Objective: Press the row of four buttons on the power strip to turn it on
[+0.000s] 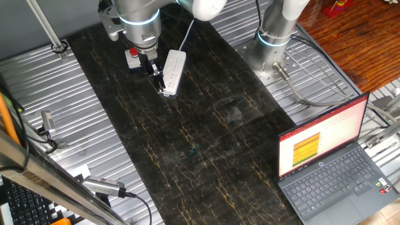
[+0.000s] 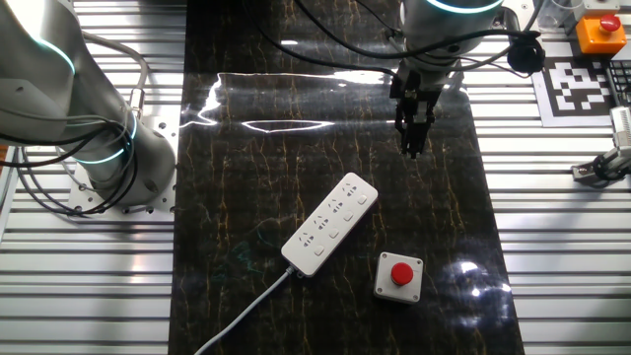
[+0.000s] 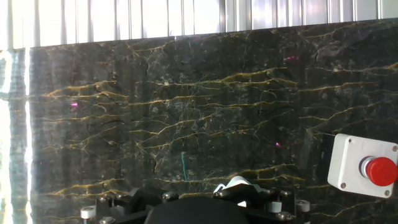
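My end effector [image 2: 414, 148] hanging above the dark desk [image 2: 296, 158], power strip [image 2: 330, 224] lying flat diagonally nearby, apart from it, beside the red-button box [image 2: 399, 277], finger state I cannot tell

Lighting's pretty uneven across the three views. In the other fixed view the dark marble mat [image 2: 325, 148] throws back a big white glare streak just beside the gripper [image 2: 414, 133], on the side toward the silver arm base [image 2: 118, 148], so the light's coming from overhead. There's a smaller shine patch near the red button box [image 2: 398, 277]. The one fixed view is softer and evenly lit, shadows faint, everything reasonably sharp, and the laptop screen [image 1: 322, 140] glows bright and a bit washed out. Hand view is the roughest: the metal slats [image 3: 186, 15] beyond the mat are blown out white, the left edge flares, and the dark hardware at the bottom is blurry.
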Motion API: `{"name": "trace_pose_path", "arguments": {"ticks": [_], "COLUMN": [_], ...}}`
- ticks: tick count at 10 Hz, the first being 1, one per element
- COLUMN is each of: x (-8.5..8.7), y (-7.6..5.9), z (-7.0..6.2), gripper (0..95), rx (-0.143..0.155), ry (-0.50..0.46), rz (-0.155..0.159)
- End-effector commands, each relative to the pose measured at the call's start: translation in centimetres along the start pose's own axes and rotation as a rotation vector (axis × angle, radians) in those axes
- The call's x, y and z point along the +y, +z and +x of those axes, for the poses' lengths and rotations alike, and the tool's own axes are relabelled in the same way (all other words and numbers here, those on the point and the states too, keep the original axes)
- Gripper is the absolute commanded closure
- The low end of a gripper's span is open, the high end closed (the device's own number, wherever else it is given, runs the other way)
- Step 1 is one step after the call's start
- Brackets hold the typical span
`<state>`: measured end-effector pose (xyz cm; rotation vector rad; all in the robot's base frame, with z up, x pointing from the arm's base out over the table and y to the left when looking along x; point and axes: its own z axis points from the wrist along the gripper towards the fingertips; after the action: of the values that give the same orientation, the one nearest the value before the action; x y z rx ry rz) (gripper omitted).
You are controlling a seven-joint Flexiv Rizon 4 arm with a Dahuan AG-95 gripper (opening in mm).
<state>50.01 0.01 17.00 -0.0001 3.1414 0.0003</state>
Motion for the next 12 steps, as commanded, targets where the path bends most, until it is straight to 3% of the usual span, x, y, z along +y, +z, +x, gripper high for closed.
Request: {"name": "trace_pose_path", "arguments": {"ticks": [1,12], "x": [-0.01,-0.01], "y": [0.00,0.01], "z": [0.01,0.01], "gripper": [95.0,95.0], "rx": [-0.080,-0.076], "ry": [-0.301,-0.310], "rz": [-0.068,-0.060]}}
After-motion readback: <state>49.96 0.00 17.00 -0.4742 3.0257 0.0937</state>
